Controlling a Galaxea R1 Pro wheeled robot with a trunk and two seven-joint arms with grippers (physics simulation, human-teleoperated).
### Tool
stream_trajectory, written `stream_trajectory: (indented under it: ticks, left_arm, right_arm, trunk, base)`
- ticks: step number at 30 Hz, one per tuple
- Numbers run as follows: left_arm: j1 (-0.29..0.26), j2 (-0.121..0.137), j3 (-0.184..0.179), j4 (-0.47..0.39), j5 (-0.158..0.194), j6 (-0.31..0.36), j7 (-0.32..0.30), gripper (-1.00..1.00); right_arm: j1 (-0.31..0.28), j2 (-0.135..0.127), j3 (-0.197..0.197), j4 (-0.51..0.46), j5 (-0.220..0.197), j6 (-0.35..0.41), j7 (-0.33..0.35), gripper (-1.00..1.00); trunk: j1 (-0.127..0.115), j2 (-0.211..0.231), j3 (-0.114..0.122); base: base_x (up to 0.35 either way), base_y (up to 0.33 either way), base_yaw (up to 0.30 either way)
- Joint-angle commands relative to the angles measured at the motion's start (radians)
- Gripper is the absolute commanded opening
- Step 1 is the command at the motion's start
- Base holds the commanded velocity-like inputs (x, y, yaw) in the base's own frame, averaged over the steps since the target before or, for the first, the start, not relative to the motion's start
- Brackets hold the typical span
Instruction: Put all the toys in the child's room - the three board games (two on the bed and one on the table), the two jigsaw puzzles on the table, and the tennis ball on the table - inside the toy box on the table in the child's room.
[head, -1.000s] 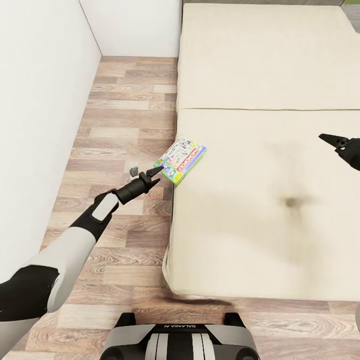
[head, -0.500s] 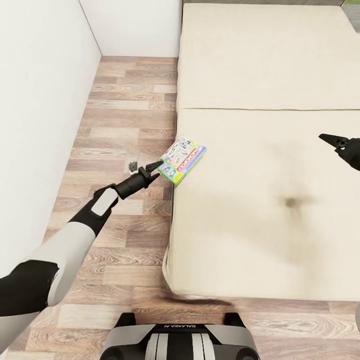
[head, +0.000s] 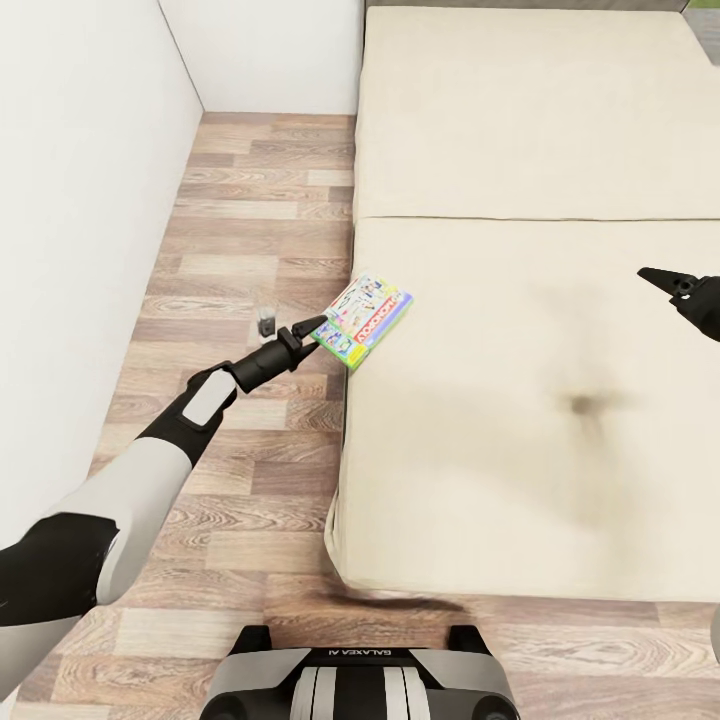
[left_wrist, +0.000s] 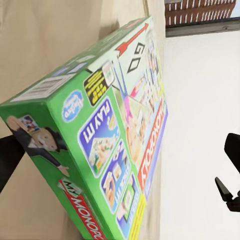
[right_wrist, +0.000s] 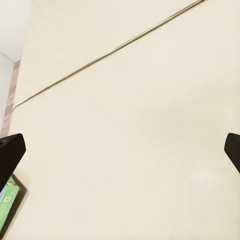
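Cream bed (head: 520, 400) over plank floor (head: 250, 230), white walls. Left hand (head: 318, 328), spread wide, straddles the Monopoly box (head: 362, 320) corner; right hand (head: 660, 278), cropped, spread.

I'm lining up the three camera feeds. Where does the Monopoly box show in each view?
Head view: Monopoly box at the bed's left edge, by the left gripper.
Left wrist view: box close up, tilted, between the fingers.
Right wrist view: a green corner by one finger.
Shared landmark: the cream mattress, also and.
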Motion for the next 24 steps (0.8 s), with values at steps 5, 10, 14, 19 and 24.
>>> stream_trajectory:
  ticks: [5, 10, 14, 19, 24]
  left_arm:
    - [-0.002, 0.001, -0.005, 0.013, 0.010, 0.005, 0.000, 1.00]
    - [-0.003, 0.001, -0.006, 0.020, 0.010, 0.005, 0.000, 1.00]
    - [-0.003, 0.000, -0.006, 0.024, 0.010, 0.004, 0.001, 1.00]
    - [-0.002, 0.000, -0.006, 0.027, 0.010, 0.000, 0.001, 1.00]
    - [0.001, 0.001, -0.006, 0.029, -0.010, -0.005, 0.001, 1.00]
  right_arm:
    - [-0.001, 0.000, -0.001, 0.000, 0.009, 0.005, 0.010, 1.00]
    - [-0.001, 0.000, -0.001, 0.000, 0.009, 0.005, 0.010, 1.00]
    - [-0.001, 0.000, -0.001, 0.000, 0.009, 0.005, 0.010, 1.00]
    - [-0.001, 0.000, -0.001, 0.000, 0.010, 0.005, 0.010, 1.00]
    - [-0.001, 0.001, -0.001, 0.000, 0.010, 0.005, 0.010, 1.00]
  trunk:
    - [0.000, 0.000, 0.000]
    - [0.000, 0.000, 0.000]
    - [0.000, 0.000, 0.000]
    - [0.000, 0.000, 0.000]
    - [0.000, 0.000, 0.000]
  base:
    - [0.000, 0.000, 0.000]
    - [0.000, 0.000, 0.000]
    - [0.000, 0.000, 0.000]
    - [0.000, 0.000, 0.000]
    - [0.000, 0.000, 0.000]
